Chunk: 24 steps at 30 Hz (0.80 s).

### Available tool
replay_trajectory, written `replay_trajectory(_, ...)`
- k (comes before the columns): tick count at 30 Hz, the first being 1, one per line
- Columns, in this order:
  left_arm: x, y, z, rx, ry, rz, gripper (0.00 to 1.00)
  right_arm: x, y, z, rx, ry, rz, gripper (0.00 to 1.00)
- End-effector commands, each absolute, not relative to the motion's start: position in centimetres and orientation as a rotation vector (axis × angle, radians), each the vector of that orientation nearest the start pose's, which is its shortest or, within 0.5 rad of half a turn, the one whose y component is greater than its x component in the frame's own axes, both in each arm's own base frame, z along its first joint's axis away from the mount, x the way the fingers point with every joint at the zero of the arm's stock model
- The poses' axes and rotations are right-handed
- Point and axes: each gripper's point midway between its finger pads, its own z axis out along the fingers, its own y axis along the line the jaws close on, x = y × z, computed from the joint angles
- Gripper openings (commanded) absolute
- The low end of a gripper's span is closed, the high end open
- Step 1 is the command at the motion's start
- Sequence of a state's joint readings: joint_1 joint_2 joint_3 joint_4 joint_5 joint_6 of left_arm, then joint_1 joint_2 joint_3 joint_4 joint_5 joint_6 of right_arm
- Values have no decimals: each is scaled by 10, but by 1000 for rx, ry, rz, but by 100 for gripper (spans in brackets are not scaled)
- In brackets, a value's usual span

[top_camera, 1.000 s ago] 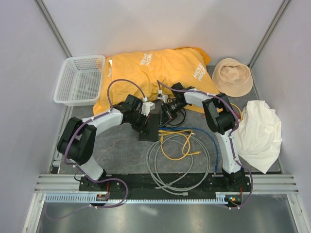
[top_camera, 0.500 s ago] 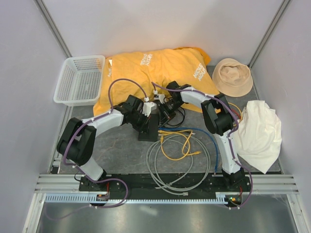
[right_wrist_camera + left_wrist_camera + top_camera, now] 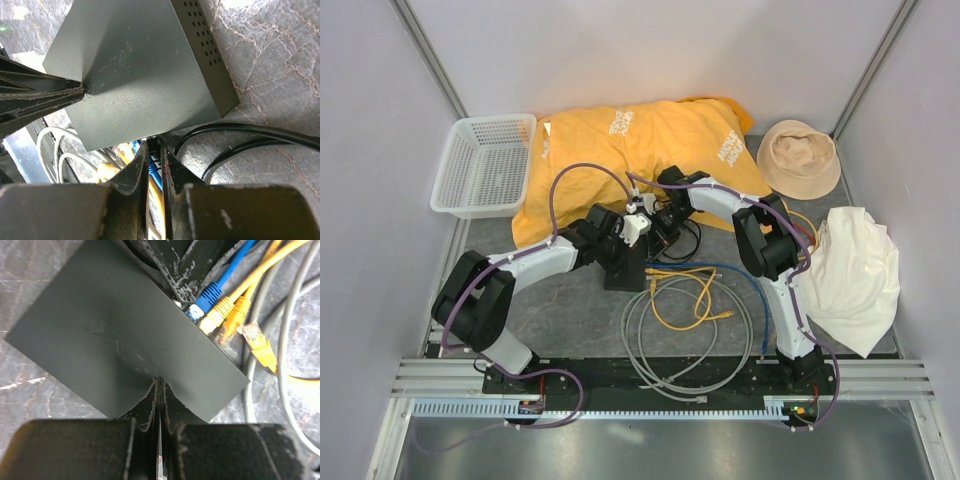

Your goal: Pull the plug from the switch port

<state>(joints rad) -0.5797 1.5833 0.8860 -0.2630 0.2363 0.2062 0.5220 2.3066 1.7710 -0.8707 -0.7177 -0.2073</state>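
Network switch (image 3: pixel 626 268): a dark flat box at the centre of the table (image 3: pixel 570 310), just near of the yellow garment (image 3: pixel 640 140). Its port edge faces right.
Blue plug (image 3: pixel 202 302): you see it seated in a port on that edge. It is on the far side of two yellow plugs (image 3: pixel 222 320), which are also plugged in.
Loose yellow plug (image 3: pixel 255 340): lies on the table just beside the port edge, in no port.
Left pincer (image 3: pixel 160 390): fingers pressed together with nothing between them, tips down on the switch's top face.
Right pincer (image 3: pixel 155 152): at the port edge with its fingers drawn almost together, leaving only a slit. Blue shows inside the slit, but you cannot tell whether the plug is actually clamped.
Cables: the blue cable (image 3: pixel 745 280), yellow cable (image 3: pixel 695 300) and coiled grey cable (image 3: pixel 665 345) lie to the right and near side of the switch.
Black cord (image 3: pixel 240 132): curves over the table beside the switch.
Surroundings: white basket (image 3: pixel 485 165) at far left, beige bucket hat (image 3: pixel 800 155) at far right, white cloth (image 3: pixel 855 275) at right.
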Motion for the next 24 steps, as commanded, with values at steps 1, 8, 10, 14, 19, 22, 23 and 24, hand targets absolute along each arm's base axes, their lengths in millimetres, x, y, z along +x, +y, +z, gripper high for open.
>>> replay_trajectory(1, 274, -191, 7, 1121, 2414, -258, 2, 324, 262, -38, -1222, 2837, 694, 0)
replay_trajectory(8, 279, -188, 7, 1135, 2394, -220, 2, 332, 248, -37, -1270, 2855, 550, 0)
replay_trajectory(10, 279, -188, 8, 1148, 2385, -213, 2, 337, 243, -30, -1267, 2846, 485, 0)
replay_trajectory(14, 283, -184, 6, 1168, 2372, -167, 2, 334, 239, -28, -1302, 2846, 408, 0)
replay_trajectory(19, 283, -186, 5, 1171, 2367, -165, 1, 326, 236, -36, -1323, 2875, 392, 0)
replay_trajectory(22, 283, -188, 5, 1167, 2372, -175, 2, 328, 239, -36, -1327, 2869, 394, 0)
replay_trajectory(23, 282, -188, 6, 1168, 2372, -179, 2, 328, 240, -36, -1328, 2865, 394, 0)
replay_trajectory(24, 281, -188, 5, 1168, 2374, -179, 2, 331, 242, -35, -1329, 2857, 390, 0)
